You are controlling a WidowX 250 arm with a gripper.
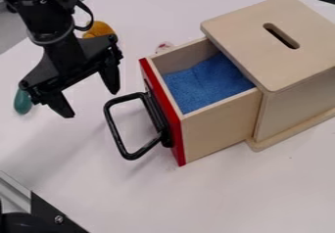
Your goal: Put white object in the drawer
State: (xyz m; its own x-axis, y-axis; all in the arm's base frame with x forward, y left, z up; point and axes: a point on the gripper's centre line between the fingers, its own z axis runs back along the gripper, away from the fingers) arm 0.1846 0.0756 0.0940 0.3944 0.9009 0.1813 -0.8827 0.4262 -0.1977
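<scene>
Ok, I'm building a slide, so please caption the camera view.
Open gripper hangs near the black handle of a red-fronted drawer jutting from a wooden box, blue lining inside.

One box [245,36], one drawer [219,134], one handle [115,133], one blue lining [204,82], one orange object [99,29], one teal object [22,103]

The handle [118,134] stands between tool [91,104] and open-topped drawer [219,131].

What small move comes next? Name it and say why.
Probably carry the open, empty gripper over to the small, partly white object beside the drawer's far wall, ready to grasp it. The drawer is pulled out, its blue lining exposed, so the object seems the thing to fetch; part of it is hidden, so its identity is uncertain.
</scene>
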